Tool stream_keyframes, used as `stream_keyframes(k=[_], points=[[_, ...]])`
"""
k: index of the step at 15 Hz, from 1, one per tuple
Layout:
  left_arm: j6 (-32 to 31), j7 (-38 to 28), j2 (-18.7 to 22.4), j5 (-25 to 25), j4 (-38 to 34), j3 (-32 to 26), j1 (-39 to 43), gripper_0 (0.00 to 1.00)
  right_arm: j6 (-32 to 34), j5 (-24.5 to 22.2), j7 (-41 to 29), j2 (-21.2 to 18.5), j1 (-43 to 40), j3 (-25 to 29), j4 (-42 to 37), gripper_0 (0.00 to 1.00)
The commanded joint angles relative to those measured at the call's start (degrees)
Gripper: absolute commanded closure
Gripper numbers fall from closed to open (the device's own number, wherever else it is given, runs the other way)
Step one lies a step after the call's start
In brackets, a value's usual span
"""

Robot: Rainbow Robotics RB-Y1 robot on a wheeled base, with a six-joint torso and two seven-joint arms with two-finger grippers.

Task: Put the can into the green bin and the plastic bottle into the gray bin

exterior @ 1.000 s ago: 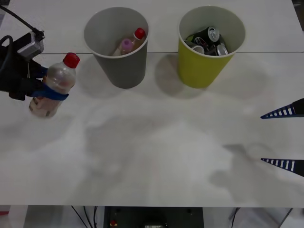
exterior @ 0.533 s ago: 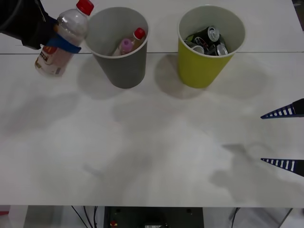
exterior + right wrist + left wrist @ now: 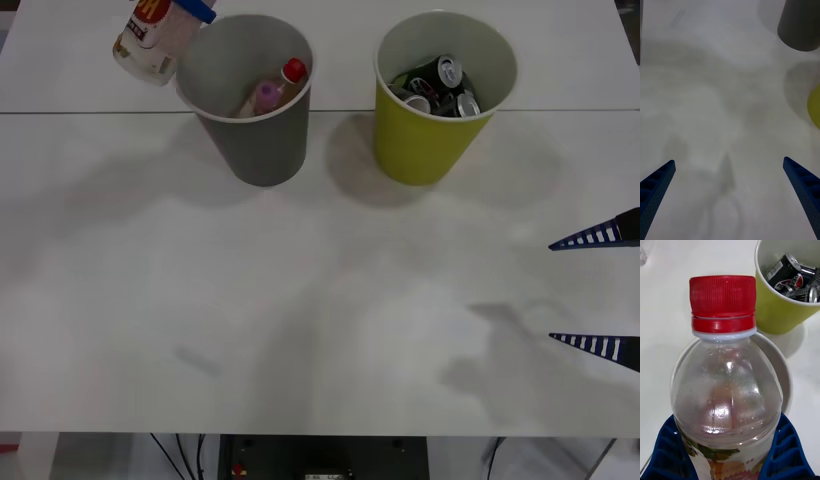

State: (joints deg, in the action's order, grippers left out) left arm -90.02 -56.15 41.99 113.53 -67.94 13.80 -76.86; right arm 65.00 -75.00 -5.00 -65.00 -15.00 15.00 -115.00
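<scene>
My left gripper [image 3: 726,455] is shut on the plastic bottle [image 3: 726,390], a clear bottle with a red cap [image 3: 722,300]. In the front view the bottle [image 3: 150,40] hangs tilted at the top edge, just left of the gray bin [image 3: 250,120], with a blue finger [image 3: 197,11] across it. The left wrist view has the gray bin's rim [image 3: 785,367] right behind the bottle. The green bin [image 3: 430,130] stands to the gray bin's right and holds several dark cans [image 3: 440,85]. My right gripper [image 3: 600,292] is open at the table's right edge, nothing between its fingers.
A red-capped bottle [image 3: 290,75] and a pink-capped bottle [image 3: 264,96] lie inside the gray bin. The white table [image 3: 300,300] stretches bare in front of both bins. The right wrist view has the gray bin [image 3: 799,26] at the top right and green bin [image 3: 814,108] at the right edge.
My left gripper has lifted the bottle and carried it away from the table's left side, up and toward the gray bin's left rim. The right arm has not moved.
</scene>
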Motion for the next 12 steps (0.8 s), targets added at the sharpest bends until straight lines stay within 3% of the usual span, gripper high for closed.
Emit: stream_keyframes(k=[1,5,7,8,9,10,12], points=[[0.0,-0.5,-5.4,6.3,4.4,0.0,-4.3,1.00,0.0,0.0,0.0,0.0,0.0,0.0,0.0,0.00],[0.0,-0.6,-10.0,11.1,8.3,0.0,-6.8,0.99,0.0,0.0,0.0,0.0,0.0,0.0,0.0,0.00],[0.0,-0.9,-10.2,11.2,8.3,0.0,-6.7,0.90,0.0,0.0,0.0,0.0,0.0,0.0,0.0,0.00],[0.0,-0.9,-10.3,11.2,8.4,0.0,-6.6,0.66,0.0,0.0,0.0,0.0,0.0,0.0,0.0,0.00],[0.0,-0.9,-10.2,11.2,8.7,0.1,-6.7,0.09,0.0,0.0,0.0,0.0,0.0,0.0,0.0,0.00],[0.0,-0.9,-10.2,11.1,9.0,0.1,-6.7,0.00,0.0,0.0,0.0,0.0,0.0,0.0,0.0,0.00],[0.0,-0.9,-10.2,10.8,9.1,0.0,-6.6,0.00,0.0,0.0,0.0,0.0,0.0,0.0,0.0,0.00]])
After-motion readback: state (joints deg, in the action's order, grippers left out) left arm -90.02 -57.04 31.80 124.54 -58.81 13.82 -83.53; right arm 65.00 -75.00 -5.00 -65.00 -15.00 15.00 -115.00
